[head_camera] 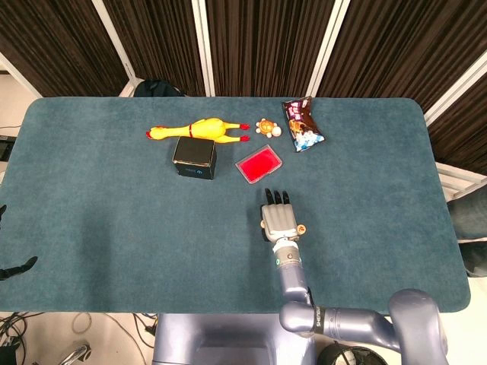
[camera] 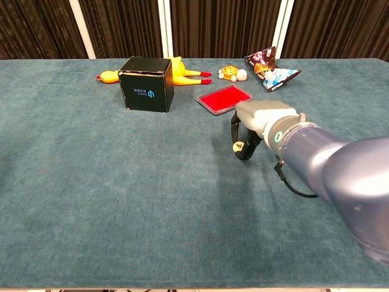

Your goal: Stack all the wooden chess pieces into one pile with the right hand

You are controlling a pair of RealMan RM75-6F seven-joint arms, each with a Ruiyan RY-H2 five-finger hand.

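My right hand point(head_camera: 280, 220) is near the middle of the teal table, palm down, fingers pointing to the far side. It pinches a small, pale round wooden chess piece point(head_camera: 302, 227) between its thumb and a finger. In the chest view the piece point(camera: 239, 146) hangs below the hand point(camera: 261, 118), just above the cloth. Another wooden piece shows just beside the hand in the head view. Dark fingertips of my left hand point(head_camera: 17, 268) poke in at the left edge of the head view, off the table; how they are set is unclear.
A red flat tray point(head_camera: 259, 163) lies just beyond the right hand. Further back are a black box point(head_camera: 195, 157), a yellow rubber chicken point(head_camera: 199, 129), a small turtle toy point(head_camera: 266, 128) and a snack bag point(head_camera: 303, 123).
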